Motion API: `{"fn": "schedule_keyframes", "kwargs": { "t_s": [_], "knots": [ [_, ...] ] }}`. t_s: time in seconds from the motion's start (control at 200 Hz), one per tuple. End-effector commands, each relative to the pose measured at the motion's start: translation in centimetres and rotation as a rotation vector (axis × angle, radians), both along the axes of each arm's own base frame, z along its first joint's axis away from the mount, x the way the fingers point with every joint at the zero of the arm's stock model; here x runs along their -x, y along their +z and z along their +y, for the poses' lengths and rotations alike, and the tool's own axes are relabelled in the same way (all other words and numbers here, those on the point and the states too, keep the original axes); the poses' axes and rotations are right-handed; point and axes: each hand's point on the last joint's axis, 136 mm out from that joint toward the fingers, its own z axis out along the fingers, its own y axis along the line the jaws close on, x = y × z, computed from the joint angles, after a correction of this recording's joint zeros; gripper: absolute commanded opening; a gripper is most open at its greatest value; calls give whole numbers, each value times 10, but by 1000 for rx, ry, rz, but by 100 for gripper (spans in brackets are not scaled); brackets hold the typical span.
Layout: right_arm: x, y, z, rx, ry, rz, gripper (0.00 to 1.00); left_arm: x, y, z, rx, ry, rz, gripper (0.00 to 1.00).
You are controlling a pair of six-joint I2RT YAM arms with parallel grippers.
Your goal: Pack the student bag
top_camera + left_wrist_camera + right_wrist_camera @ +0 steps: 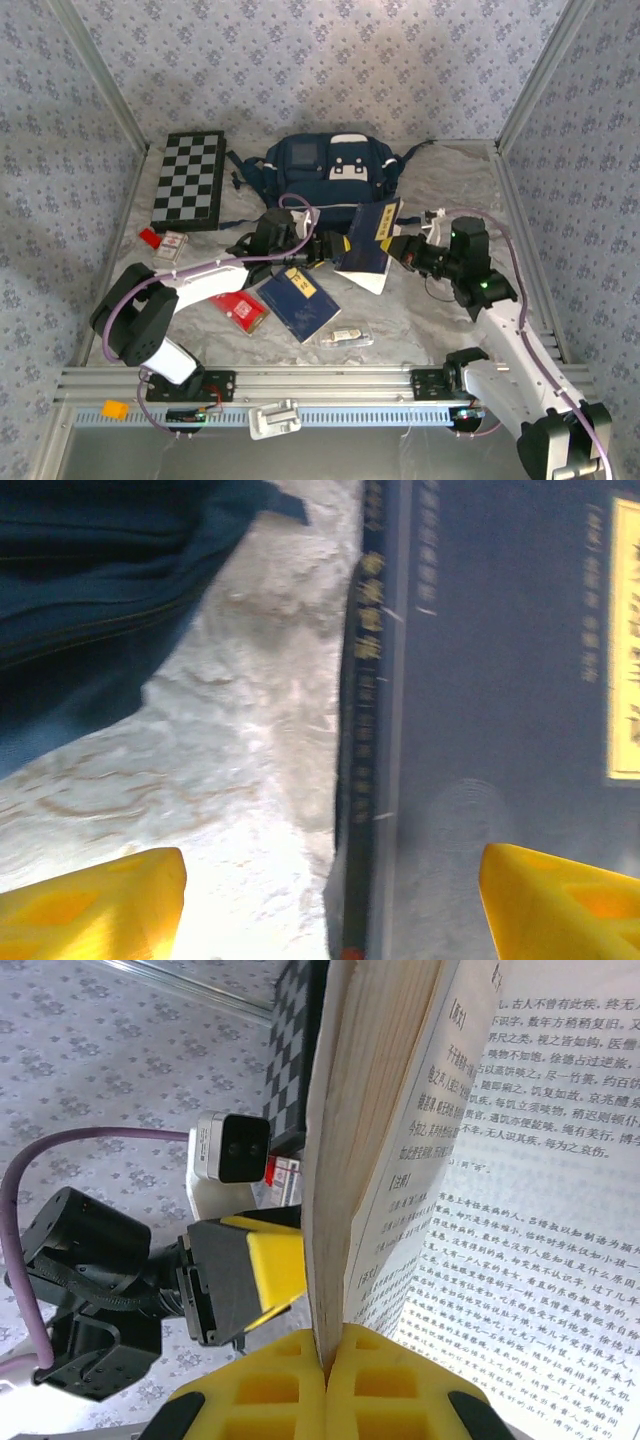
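The right claw (327, 1365) pinched an open book (368, 238) upright mid-desk (430, 190), before the bag (300, 165); the left claw (325, 905) gaped open beside it.

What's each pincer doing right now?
Left pincer: open, nothing gripped.
Right pincer: closed on the book.

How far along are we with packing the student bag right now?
Nothing looks packed yet. In hand: the right gripper has its jaws shut on an opened blue book, held upright before the student bag; the left gripper, jaws open, is beside it. Left: that book, the second blue book, the chessboard and a red packet, lying on the table outside the bag.
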Motion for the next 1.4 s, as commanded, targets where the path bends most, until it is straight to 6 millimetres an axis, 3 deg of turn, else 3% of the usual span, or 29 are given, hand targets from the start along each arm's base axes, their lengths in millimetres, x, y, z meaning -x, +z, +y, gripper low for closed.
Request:
{"fn": "schedule_keyframes", "kwargs": {
  "t_s": [0.0, 0.19, 0.65, 0.72, 0.875, 0.989, 1.049, 1.174, 1.314, 1.394],
  "knots": [
    [-7, 37, 10, -54, 24, -111, 0, 3, 55, -12, 170, -57, -82, 71],
    [-12, 7, 6, 9, -2, -38, 0, 5, 78, -13, 235, -71, -122, 55],
    [-18, -15, 4, 88, 12, -4, 0, 11, 94, -20, 252, -80, -143, 7],
    [-17, -16, 2, 95, 4, -2, 12, 10, 96, -18, 246, -71, -143, 0],
    [-11, -24, -3, 109, -6, 49, 42, 10, 111, -16, 277, -53, -169, 0],
    [-7, -27, -9, 74, -34, 95, 79, 10, 125, -15, 293, -56, -198, 0],
    [-5, -28, -9, 59, -38, 113, 90, 10, 130, -15, 297, -54, -205, 0],
    [-5, -22, -1, 15, -15, 109, 100, 11, 143, -19, 344, -50, -213, 0],
    [-12, -11, 10, -60, 15, 87, 100, 17, 159, -29, 388, -74, -228, 0],
    [-15, -4, 18, -103, 38, 83, 100, 16, 157, -32, 366, -72, -237, 0]
  ]
}}
